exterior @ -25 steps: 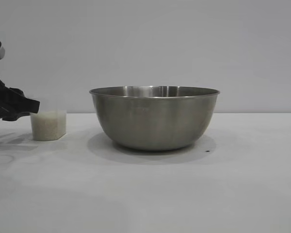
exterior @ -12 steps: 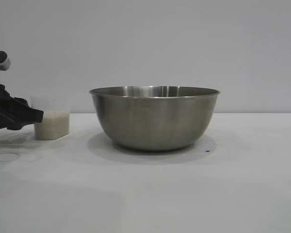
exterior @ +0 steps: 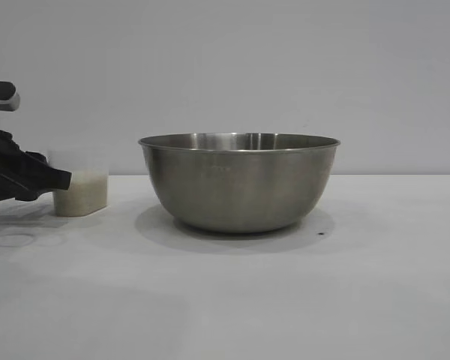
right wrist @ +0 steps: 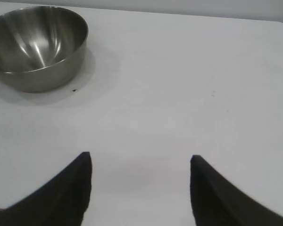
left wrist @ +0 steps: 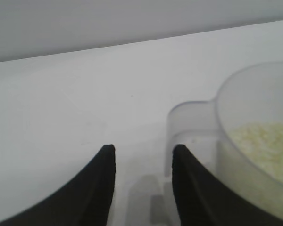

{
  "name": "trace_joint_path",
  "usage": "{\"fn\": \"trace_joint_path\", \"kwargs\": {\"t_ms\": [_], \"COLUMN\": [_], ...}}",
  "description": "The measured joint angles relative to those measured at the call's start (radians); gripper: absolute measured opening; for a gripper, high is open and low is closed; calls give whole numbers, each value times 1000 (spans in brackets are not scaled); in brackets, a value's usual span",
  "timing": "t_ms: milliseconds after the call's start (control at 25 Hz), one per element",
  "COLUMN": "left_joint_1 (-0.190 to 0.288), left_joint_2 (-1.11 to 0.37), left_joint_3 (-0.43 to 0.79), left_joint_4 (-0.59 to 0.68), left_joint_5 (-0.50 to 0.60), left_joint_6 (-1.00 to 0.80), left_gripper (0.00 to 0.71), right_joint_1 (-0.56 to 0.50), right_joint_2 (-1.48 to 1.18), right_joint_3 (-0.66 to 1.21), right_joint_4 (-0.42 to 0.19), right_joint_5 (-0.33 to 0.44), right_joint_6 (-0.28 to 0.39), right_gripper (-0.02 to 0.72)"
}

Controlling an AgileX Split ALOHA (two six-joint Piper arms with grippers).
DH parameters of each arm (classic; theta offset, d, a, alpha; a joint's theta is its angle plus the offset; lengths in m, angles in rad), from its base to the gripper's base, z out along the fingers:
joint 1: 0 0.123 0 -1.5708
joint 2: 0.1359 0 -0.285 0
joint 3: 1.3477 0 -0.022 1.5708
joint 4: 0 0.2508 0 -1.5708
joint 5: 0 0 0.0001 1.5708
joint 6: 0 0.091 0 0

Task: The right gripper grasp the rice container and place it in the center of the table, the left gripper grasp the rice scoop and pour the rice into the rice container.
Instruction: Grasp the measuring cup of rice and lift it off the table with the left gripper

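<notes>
The rice container (exterior: 238, 182) stands upright in the middle of the counter (exterior: 285, 300), and in the right wrist view it looks empty inside. So the first part of the task seems done, and what remains is the scooping part.

The left hand (exterior: 56, 180) is at the left edge of the exterior view, low over the counter, pointing nearly level toward the rice scoop (exterior: 80, 192). Its two fingers (left wrist: 96, 188) stand apart with bare counter and the edge of the scoop's handle between them. In the left wrist view the flat handle of the scoop (left wrist: 188, 127) lies close by the right finger, with its edge in the gap. The rice (left wrist: 262, 141) fills the lower part of the cup, which stands upright.

This is the relation that matters: the handle points back toward the left hand, but it is offset toward one side within the gap. I judge the hand must shift sideways before closing.

The right hand (right wrist: 140, 188) is well apart from the container, with its fingers wide apart and holding nothing. The left hand is much nearer to the scoop.
</notes>
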State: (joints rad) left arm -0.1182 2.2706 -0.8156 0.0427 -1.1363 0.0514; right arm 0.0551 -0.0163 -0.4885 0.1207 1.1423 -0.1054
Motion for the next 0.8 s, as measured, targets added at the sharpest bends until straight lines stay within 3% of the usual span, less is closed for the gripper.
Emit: {"fn": "trace_joint_path", "kwargs": {"t_ms": [800], "left_joint_1": [0], "left_joint_2": [0], "left_joint_3": [-13], "left_joint_4": [0], "left_joint_5": [0], "left_joint_6": [-2], "left_gripper": [241], "right_joint_1": [0], "right_joint_2": [0], "right_joint_3": [0], "right_joint_4": [0], "right_joint_5": [0], "right_joint_6": [0], "right_gripper": [443]}}
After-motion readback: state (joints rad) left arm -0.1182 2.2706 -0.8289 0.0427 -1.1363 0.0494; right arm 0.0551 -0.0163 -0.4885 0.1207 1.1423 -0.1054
